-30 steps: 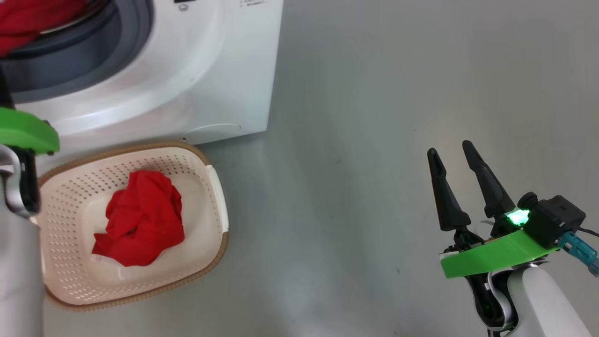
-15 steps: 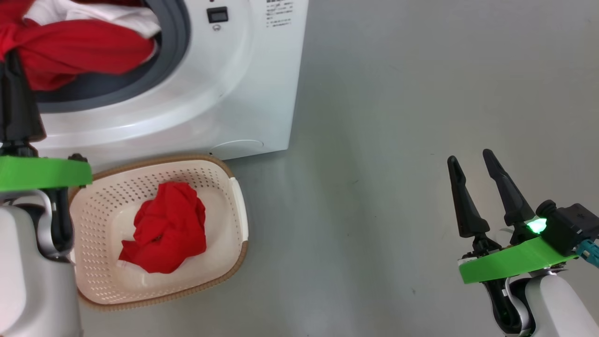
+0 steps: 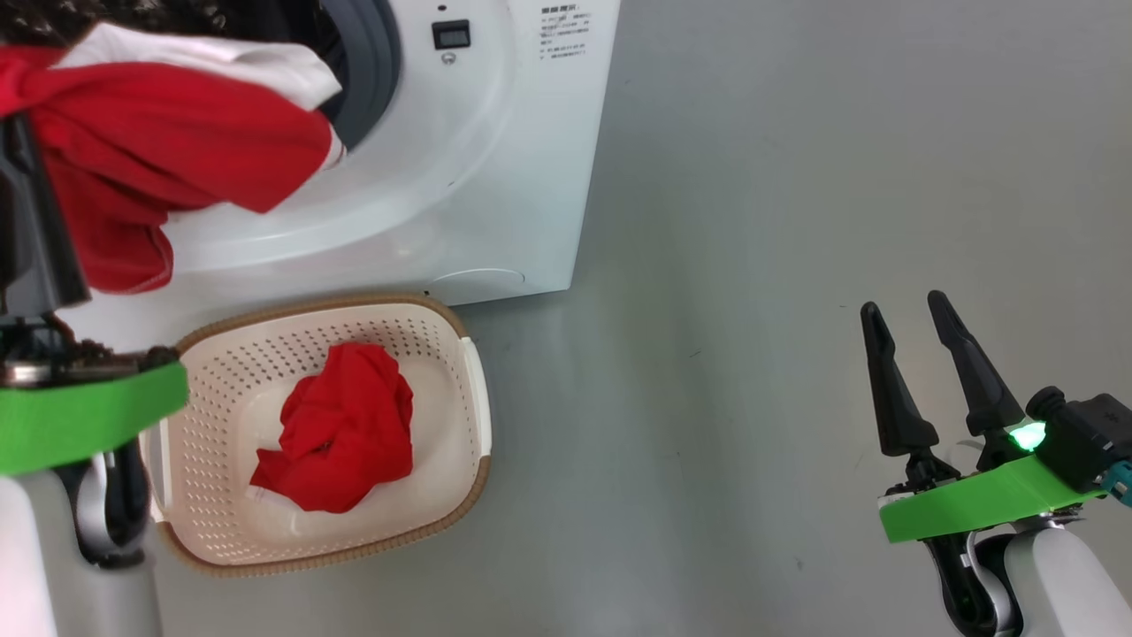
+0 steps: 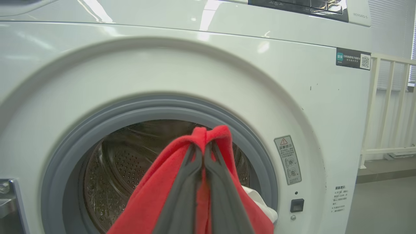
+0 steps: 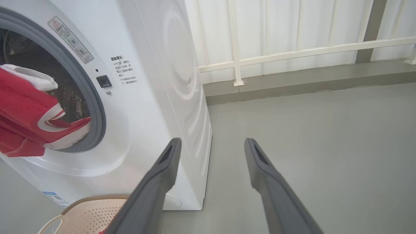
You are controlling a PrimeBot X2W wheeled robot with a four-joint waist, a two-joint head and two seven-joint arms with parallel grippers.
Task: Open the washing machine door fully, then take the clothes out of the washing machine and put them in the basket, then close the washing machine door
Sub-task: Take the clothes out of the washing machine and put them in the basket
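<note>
Clothes (image 3: 177, 150), clenched in left gripper (image 4: 204, 146), hung above and beyond the basket (image 3: 318, 303); right gripper (image 3: 904, 301), released, stood well off the basket

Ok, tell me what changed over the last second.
The left gripper, shut on the red-and-white garment, has drawn it farther out of the washing machine. The head view also shifted. Unchanged: the red garment in the basket, the right gripper open.

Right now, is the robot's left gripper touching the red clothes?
Touching. The left wrist view shows the left gripper shut on a fold of the red clothes, with red fabric pinched between its tips and draping down both sides.
</note>
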